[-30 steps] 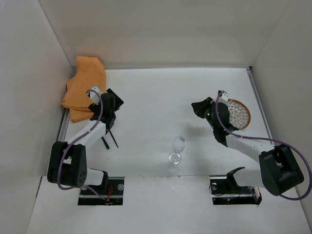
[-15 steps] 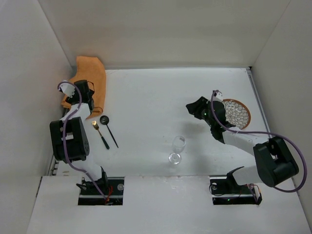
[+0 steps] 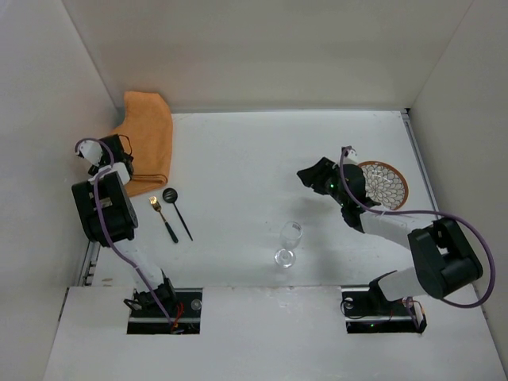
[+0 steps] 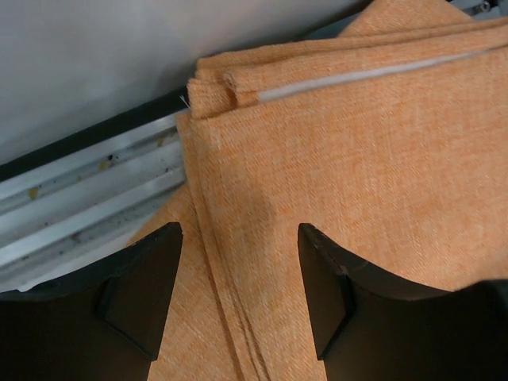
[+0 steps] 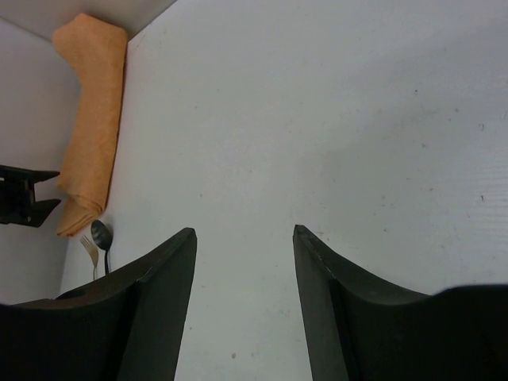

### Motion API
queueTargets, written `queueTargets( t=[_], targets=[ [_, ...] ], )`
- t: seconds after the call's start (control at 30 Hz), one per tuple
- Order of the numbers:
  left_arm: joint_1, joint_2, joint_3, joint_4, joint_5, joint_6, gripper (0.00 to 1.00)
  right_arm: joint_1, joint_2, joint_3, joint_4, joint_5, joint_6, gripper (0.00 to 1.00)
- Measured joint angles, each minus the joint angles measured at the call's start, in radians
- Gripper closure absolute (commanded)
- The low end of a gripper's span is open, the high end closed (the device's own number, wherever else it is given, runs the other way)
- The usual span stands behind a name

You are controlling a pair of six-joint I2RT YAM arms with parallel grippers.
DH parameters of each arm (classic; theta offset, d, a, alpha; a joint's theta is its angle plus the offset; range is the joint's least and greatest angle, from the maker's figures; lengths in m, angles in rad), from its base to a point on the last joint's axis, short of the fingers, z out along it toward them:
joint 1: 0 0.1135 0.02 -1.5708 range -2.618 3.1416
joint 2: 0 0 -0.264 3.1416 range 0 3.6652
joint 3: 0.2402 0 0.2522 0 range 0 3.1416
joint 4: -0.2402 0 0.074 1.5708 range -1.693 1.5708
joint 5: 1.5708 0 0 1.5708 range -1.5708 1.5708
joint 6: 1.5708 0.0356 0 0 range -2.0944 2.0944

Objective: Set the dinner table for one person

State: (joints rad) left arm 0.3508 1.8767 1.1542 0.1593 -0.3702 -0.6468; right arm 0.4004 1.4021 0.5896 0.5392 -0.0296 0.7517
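The dinner table [image 3: 254,151] is a broad white top. An orange folded cloth [image 3: 147,139] lies at its far left corner, and my left gripper [image 3: 117,155] hangs open over the cloth's left edge. In the left wrist view the cloth [image 4: 333,151] fills the right and lower part of the frame and my left gripper [image 4: 238,230] has fabric below its spread jaws, nothing pinched. My right gripper [image 3: 313,175] stands open over bare table, just left of a patterned plate [image 3: 385,184]. The right wrist view shows my right gripper [image 5: 244,230] empty, with the cloth [image 5: 91,119] far off.
A gold fork [image 3: 163,216] and a black spoon [image 3: 176,208] lie side by side below the cloth. A clear stemmed glass [image 3: 290,238] sits near the front middle. A metal edge strip [image 4: 87,182] runs beside the cloth, with a wall close behind.
My left arm swung from over the fork and spoon to the cloth's left edge, uncovering them. My right gripper opened and drew left, away from the plate.
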Motion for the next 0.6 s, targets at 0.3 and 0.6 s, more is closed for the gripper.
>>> queueTargets(
  t=[0.3, 0.6],
  targets=[
    [0.061, 0.073, 0.023, 0.035, 0.044, 0.011, 0.40, 0.000, 0.011, 0.000, 0.001, -0.033, -0.003, 0.42],
    [0.083, 0.148, 0.035, 0.127, 0.095, -0.020, 0.62, 0.003, 0.015, 0.003, 0.016, -0.066, -0.003, 0.44]
  ],
)
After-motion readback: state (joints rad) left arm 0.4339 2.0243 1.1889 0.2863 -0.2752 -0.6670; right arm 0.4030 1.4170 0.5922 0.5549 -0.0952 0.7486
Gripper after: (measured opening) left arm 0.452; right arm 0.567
